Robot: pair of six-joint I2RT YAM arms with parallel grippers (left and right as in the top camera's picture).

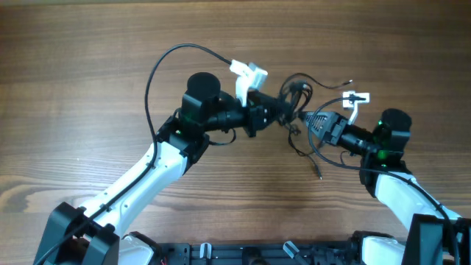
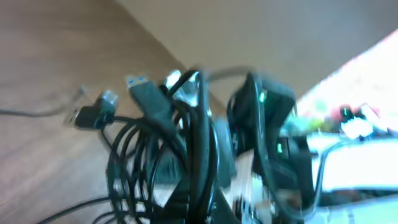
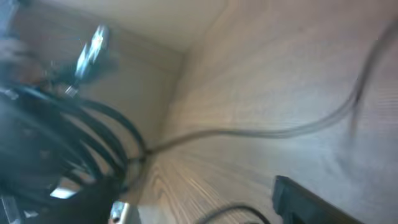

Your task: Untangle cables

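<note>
Left gripper [image 1: 282,110], right gripper [image 1: 312,119] at cables [image 1: 297,87]

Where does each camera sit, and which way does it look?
Overhead: above the table, looking straight down; left arm and right arm both show.
Left wrist: on the left arm, facing the cables close up; own jaws unclear, right arm behind.
Right wrist: on the right arm, facing low across the table; cables at left, blurred.
All three share the cables.
</note>
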